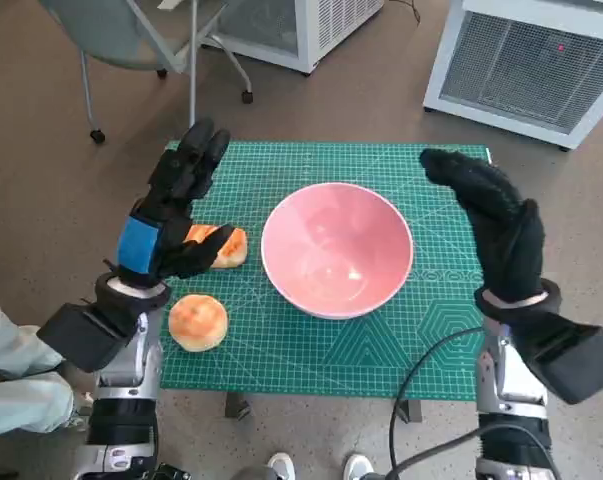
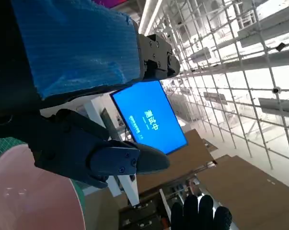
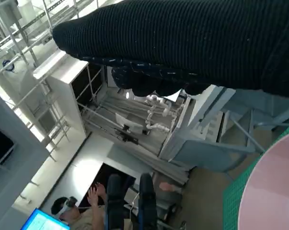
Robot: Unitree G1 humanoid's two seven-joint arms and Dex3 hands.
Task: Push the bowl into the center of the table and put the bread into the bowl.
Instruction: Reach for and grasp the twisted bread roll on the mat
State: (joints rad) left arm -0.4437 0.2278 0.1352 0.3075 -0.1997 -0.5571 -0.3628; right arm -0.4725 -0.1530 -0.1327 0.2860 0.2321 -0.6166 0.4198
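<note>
One pink bowl (image 1: 337, 248), two breads (image 1: 198, 321) (one (image 1: 224, 247) partly hidden), left robot hand (image 1: 173, 215) and right robot hand (image 1: 496, 229) both empty, fingers apart.

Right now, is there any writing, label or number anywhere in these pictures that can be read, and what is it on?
Blue screen, left wrist view: a line of white characters, too blurred to read.
Green cutting mat, head view: printed grid lines and marks, too small to read.
Pink bowl, two bread pieces, both hands: no text.
</note>
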